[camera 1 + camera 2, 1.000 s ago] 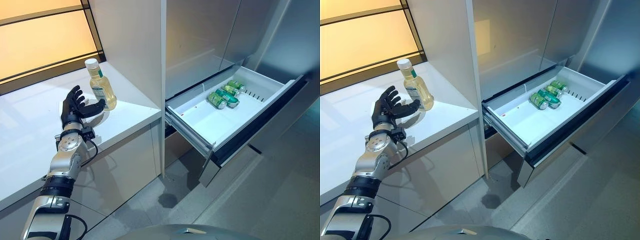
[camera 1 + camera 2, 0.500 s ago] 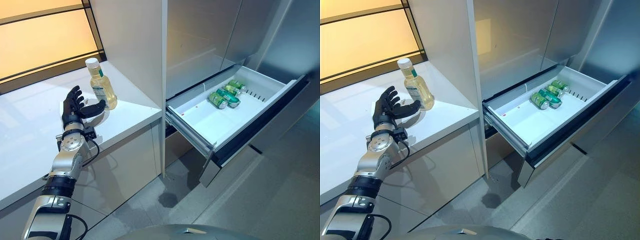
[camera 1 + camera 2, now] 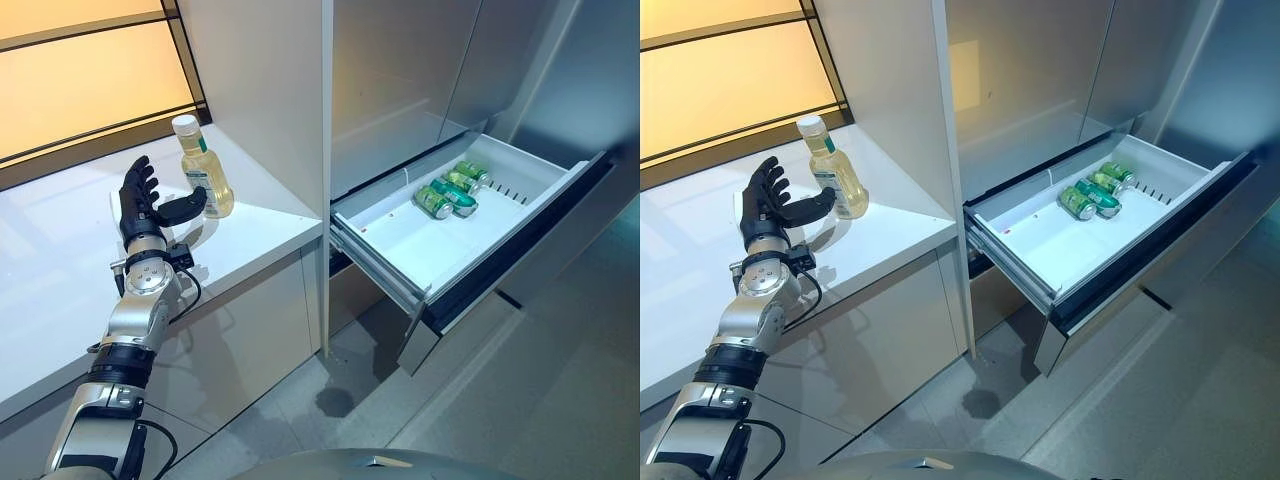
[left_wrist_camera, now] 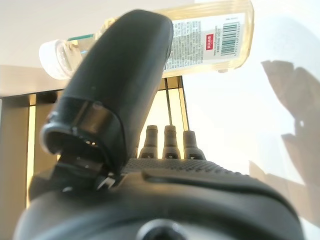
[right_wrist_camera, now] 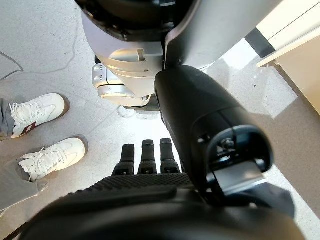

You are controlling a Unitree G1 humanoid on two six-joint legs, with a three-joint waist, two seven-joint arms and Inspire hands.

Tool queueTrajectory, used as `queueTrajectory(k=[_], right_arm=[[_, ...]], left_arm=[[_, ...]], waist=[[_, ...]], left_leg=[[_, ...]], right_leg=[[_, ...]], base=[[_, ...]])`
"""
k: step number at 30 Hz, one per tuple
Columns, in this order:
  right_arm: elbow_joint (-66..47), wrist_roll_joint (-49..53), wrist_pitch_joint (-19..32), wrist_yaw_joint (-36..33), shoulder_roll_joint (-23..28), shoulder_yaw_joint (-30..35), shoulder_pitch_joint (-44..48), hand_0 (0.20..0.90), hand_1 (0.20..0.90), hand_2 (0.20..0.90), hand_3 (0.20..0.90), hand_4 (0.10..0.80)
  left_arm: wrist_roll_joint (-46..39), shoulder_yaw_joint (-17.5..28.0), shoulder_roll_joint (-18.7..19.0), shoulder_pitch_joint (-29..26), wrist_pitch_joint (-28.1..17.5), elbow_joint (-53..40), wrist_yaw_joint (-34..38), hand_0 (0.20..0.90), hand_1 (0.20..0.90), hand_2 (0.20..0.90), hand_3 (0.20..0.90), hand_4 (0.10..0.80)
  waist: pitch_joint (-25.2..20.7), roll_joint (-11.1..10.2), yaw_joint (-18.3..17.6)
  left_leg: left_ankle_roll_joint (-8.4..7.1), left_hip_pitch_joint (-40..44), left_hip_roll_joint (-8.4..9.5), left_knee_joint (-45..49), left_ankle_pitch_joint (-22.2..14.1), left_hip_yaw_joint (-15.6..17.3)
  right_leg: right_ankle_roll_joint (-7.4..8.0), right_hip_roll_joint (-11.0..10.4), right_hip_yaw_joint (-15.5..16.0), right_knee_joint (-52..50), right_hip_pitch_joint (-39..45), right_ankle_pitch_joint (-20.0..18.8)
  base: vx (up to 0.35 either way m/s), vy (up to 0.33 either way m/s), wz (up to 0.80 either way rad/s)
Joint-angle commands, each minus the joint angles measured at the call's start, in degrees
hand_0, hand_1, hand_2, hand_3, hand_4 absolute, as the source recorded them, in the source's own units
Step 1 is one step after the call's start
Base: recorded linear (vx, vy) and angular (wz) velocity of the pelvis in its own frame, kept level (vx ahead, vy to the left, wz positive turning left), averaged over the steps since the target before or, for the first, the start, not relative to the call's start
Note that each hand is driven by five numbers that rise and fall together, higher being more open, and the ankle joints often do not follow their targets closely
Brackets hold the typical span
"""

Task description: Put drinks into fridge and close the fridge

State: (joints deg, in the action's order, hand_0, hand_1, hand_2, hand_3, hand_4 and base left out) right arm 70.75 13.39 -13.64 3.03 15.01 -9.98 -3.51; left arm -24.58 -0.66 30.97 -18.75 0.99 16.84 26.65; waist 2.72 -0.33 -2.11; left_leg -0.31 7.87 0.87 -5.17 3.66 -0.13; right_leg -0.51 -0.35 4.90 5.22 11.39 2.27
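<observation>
A bottle of yellow drink (image 3: 203,168) with a white cap stands upright on the white counter (image 3: 60,270), close to the tall cabinet wall. My left hand (image 3: 143,203) is open just left of it, fingers straight up and thumb reaching toward the bottle's lower part; the left wrist view shows the bottle (image 4: 210,40) just past the thumb (image 4: 120,75), contact unclear. The fridge drawer (image 3: 400,245) is pulled out, with four green cans (image 3: 449,190) lying at its far end. My right hand (image 5: 150,160) shows only in its wrist view, hanging open over the floor.
The white cabinet side panel (image 3: 270,100) rises right behind the bottle. The drawer's dark front (image 3: 520,240) juts into the floor space on the right. A person's white shoes (image 5: 42,135) stand on the floor beside me.
My left hand has risen and moved forward toward the bottle, fingers now pointing more upright and thumb higher above its base. The bottle and drawer have not moved.
</observation>
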Motion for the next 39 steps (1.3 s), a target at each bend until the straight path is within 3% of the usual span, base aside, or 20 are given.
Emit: queueTrajectory(k=[1, 10, 19, 39], right_arm=[[1.5, 0.5, 0.2, 1.1, -0.3, -2.3, 1.6, 0.9, 0.9, 0.9, 0.9, 0.8], [1.8, 0.3, 0.6, 1.3, -0.2, -2.2, 1.5, 0.9, 0.9, 0.9, 0.9, 0.8], [1.5, 0.5, 0.8, 1.3, -0.2, -2.0, 1.4, 0.9, 0.9, 0.9, 0.9, 0.8], [1.1, 0.6, 0.2, 1.1, -0.1, -1.4, 1.6, 0.9, 0.9, 0.9, 0.9, 0.8]], left_arm=[[5.0, -1.4, 3.5, -15.2, -7.2, 0.7, 0.7, 0.9, 0.9, 0.9, 0.9, 0.8], [7.2, -2.9, 4.6, -16.2, -6.9, 0.8, 0.7, 0.9, 0.9, 0.9, 0.9, 0.8], [8.8, -1.8, 5.3, -14.7, -5.7, -4.0, 0.7, 0.9, 0.9, 0.9, 0.9, 0.8], [9.2, 0.8, 7.1, -11.5, -4.7, -2.2, 1.2, 0.9, 0.9, 0.9, 0.9, 0.8]], waist=[[-2.2, 0.9, -0.6], [-2.3, 0.9, -0.8], [-2.0, 0.8, -0.3], [-1.9, 1.1, 0.5]], left_leg=[[1.57, 1.3, 2.43, 0.2, -6.8, -1.9], [1.59, 1.2, 2.43, 0.2, -6.8, -1.8], [1.49, 1.1, 2.37, 0.2, -6.7, -2.2], [1.45, 0.9, 2.44, 0.2, -6.5, -2.4]], right_leg=[[4.22, -0.2, -1.4, -1.6, -3.7, -1.7], [4.29, -0.2, -1.5, -1.5, -3.8, -1.7], [4.27, -0.2, -1.3, -1.4, -3.8, -1.9], [4.27, -0.4, -0.7, -1.1, -3.5, -2.1]], base=[[0.0, 0.0, 0.0], [0.0, 0.0, 0.0], [0.0, 0.0, 0.0], [0.0, 0.0, 0.0]])
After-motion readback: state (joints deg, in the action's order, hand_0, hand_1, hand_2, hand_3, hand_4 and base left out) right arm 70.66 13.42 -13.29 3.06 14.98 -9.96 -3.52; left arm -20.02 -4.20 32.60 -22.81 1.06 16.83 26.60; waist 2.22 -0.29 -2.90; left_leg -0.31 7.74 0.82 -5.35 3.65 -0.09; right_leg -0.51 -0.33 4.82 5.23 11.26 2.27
